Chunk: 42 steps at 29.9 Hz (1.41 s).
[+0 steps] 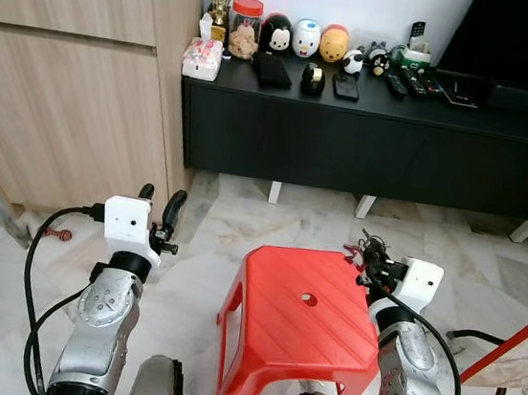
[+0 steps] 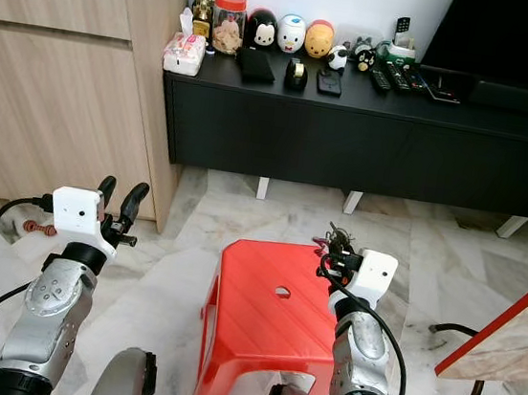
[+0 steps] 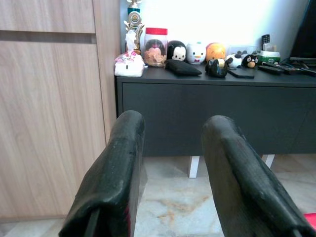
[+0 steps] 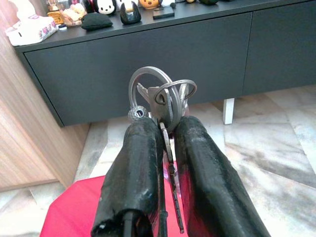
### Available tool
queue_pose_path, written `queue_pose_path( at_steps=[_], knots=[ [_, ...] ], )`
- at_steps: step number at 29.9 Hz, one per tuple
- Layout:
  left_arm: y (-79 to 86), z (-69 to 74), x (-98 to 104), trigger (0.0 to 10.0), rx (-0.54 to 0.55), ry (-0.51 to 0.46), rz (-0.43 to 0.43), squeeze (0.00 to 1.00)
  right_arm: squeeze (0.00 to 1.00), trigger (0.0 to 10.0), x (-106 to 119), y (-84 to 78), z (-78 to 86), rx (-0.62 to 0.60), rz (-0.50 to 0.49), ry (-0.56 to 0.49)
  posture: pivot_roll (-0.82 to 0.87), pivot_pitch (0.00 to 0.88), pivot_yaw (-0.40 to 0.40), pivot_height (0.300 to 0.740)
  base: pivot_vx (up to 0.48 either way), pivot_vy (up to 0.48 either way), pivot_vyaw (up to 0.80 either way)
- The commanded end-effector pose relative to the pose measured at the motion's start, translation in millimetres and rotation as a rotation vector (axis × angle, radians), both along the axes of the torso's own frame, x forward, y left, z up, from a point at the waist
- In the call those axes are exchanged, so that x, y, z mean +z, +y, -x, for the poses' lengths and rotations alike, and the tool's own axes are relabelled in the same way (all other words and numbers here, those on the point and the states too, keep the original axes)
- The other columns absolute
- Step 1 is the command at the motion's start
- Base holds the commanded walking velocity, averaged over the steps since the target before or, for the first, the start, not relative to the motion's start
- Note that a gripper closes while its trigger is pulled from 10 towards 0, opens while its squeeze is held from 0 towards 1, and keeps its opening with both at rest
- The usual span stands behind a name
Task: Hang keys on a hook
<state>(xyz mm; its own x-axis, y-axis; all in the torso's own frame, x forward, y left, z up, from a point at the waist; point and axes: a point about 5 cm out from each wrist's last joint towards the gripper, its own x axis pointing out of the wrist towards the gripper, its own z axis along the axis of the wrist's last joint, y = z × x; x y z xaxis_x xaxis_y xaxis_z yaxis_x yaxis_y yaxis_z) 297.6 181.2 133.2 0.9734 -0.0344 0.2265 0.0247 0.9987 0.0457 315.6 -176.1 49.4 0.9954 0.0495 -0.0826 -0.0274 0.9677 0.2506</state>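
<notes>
My right gripper (image 1: 370, 252) is shut on a bunch of keys (image 4: 160, 98) with silver rings, held over the far right corner of a red plastic stool (image 1: 299, 318). In the right wrist view the keys stick up between the two black fingers (image 4: 136, 168) and the rings stand above the fingertips. Raised to the left of the stool, my left gripper (image 1: 160, 206) is open with nothing between its fingers (image 3: 116, 173). I see no hook in these views.
A long black low cabinet (image 1: 367, 143) runs along the wall ahead, with a tissue pack (image 1: 202, 58), a jar, toy figures and remotes on top. A wooden cupboard (image 1: 68, 67) stands at the left. A red-edged table corner (image 1: 515, 349) is at the right. The floor is marble tile.
</notes>
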Motion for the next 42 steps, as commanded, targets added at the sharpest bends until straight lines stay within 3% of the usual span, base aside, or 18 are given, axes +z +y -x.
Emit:
queue_pose_path(
  at_steps=[1,13,23,34,36,38,40,42],
  knots=[
    [-1.1,-0.4,-1,10.0,-0.010,0.000,-0.006,0.00,0.00,10.0,5,-3.4,-1.1,-0.010,0.007,-0.016,0.17,0.032,-0.090,0.656,0.000,0.000,0.00],
    [-1.7,0.6,-1,10.0,-0.009,-0.002,-0.001,0.00,0.00,10.0,-2,-3.3,3.2,-0.003,0.009,0.020,0.17,0.055,-0.095,0.736,0.000,0.000,0.00],
    [0.9,2.6,-9,10.0,0.002,0.023,0.002,0.00,0.00,10.0,-6,-3.2,4.8,0.002,0.011,0.044,0.17,0.061,-0.101,0.740,0.000,0.000,0.00],
    [14.0,19.2,-54,10.0,0.045,0.187,-0.003,0.00,0.00,10.0,-14,-5.2,10.2,-0.001,0.016,0.078,0.17,0.059,-0.104,0.740,0.000,0.000,0.00],
    [25.4,31.3,-80,10.0,0.085,0.282,-0.014,0.00,0.00,10.0,-14,-3.1,9.9,0.007,0.012,0.082,0.17,0.056,-0.103,0.740,0.000,0.000,0.00],
    [25.4,31.3,-80,10.0,0.085,0.282,-0.014,0.00,0.00,10.0,-14,-3.1,9.9,0.007,0.012,0.082,0.17,0.056,-0.103,0.740,0.000,0.000,0.00],
    [32.7,43.1,-103,10.0,0.108,0.377,-0.020,0.00,0.00,10.0,-20,-0.3,12.2,0.020,0.006,0.115,0.17,0.054,-0.100,0.740,0.000,0.000,0.00],
    [34.6,46.6,-109,10.0,0.116,0.403,-0.020,0.00,0.00,10.0,-22,0.3,13.5,0.022,0.005,0.129,0.17,0.054,-0.100,0.740,0.000,0.000,0.00]
  ],
)
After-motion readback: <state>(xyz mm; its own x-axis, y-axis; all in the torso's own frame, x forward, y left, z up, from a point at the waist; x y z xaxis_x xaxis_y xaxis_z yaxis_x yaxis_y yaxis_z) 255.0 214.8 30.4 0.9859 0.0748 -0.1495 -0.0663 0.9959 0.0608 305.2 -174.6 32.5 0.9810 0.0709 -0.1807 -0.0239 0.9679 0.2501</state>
